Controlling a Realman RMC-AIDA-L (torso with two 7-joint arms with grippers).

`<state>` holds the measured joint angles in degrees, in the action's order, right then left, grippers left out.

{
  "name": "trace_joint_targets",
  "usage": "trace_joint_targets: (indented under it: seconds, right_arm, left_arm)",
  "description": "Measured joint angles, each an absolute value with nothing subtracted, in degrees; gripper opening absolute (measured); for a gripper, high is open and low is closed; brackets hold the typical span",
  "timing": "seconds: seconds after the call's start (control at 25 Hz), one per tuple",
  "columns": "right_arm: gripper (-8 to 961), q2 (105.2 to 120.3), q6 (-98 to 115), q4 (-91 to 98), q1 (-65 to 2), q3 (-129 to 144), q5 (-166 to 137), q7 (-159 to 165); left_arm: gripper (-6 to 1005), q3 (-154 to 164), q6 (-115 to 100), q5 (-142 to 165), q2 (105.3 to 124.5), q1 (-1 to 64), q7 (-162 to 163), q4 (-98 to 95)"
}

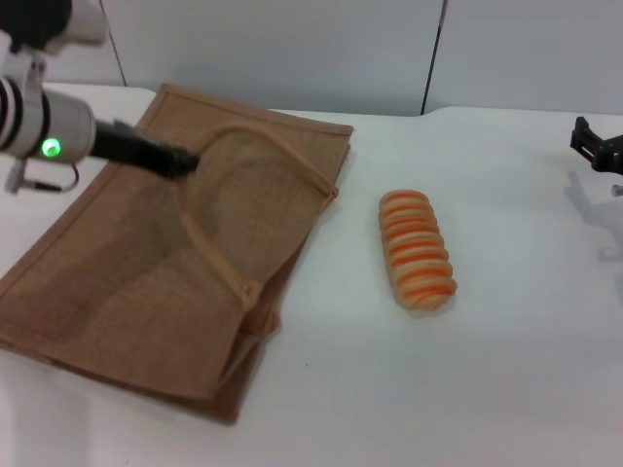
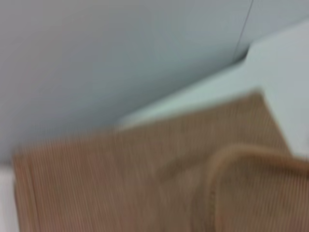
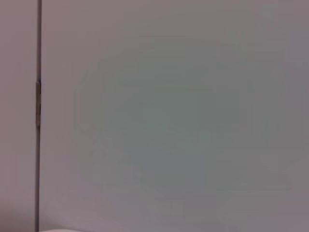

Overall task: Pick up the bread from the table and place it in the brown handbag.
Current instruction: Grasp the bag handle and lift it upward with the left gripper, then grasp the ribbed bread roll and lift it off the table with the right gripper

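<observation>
The bread (image 1: 417, 250), an orange and tan striped loaf, lies on the white table (image 1: 438, 389) right of centre, with nothing touching it. Left of it, the brown handbag (image 1: 127, 282) lies flat on the table. My left gripper (image 1: 183, 161) reaches in from the upper left and is closing at the bend of the bag's loop handle (image 1: 277, 146), which arches up off the fabric. The left wrist view shows the bag's woven cloth (image 2: 120, 183) and a handle (image 2: 227, 159) close up. My right gripper (image 1: 594, 144) hangs at the far right edge, well away from the bread.
A pale wall stands behind the table and fills the right wrist view. Only one loop handle shows on top of the bag. Bare tabletop surrounds the bread.
</observation>
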<state>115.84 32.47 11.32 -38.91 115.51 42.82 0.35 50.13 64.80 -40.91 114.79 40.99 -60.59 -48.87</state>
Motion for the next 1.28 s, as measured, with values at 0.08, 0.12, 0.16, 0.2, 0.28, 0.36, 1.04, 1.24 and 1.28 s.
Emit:
trace_joint_targets:
  seconds: [0.08, 0.12, 0.16, 0.2, 0.28, 0.36, 1.04, 1.24, 1.28]
  right_arm:
    - [891, 115.84, 32.38, 11.34, -38.9, 115.56, 42.83, 0.35]
    - [891, 115.86, 32.28, 11.34, -38.86, 115.62, 42.77, 0.35]
    - [891, 115.88, 32.08, 11.37, -38.82, 115.68, 42.68, 0.35]
    - [891, 115.91, 31.74, 11.53, -38.77, 115.75, 42.58, 0.32]
    - [891, 115.93, 30.75, 12.18, -38.72, 115.89, 42.44, 0.1]
    - [891, 115.92, 29.36, 13.1, -38.66, 116.38, 42.39, -0.13]
    - [892, 115.54, 6.82, 52.2, -25.29, 111.14, 28.07, -9.53]
    - [892, 115.74, -10.41, 70.58, -19.13, 105.45, 26.33, -13.69]
    - [892, 115.72, -14.95, 73.06, -19.0, 104.83, 26.37, -13.64]
  left_arm:
    - [146, 50.05, 67.69, -40.94, 115.49, 40.59, -58.78, -56.95]
    - [137, 50.04, 68.72, -40.89, 115.76, 40.47, -58.02, -59.96]
    - [128, 50.07, 69.75, -40.79, 115.94, 40.33, -57.44, -62.6]
    - [119, 50.13, 71.07, -40.69, 116.09, 40.24, -56.69, -65.83]
    - [119, 50.27, 73.53, -40.6, 116.21, 40.22, -55.37, -71.03]
    - [119, 50.18, 76.46, -40.81, 116.21, 40.38, -54.11, -76.64]
    - [114, 50.72, 89.35, -40.7, 116.07, 41.39, -49.48, -101.83]
    - [113, 50.89, 90.1, -40.89, 116.19, 42.11, -49.25, -101.82]
    - [113, 50.89, 90.35, -40.87, 116.19, 41.99, -49.22, -101.85]
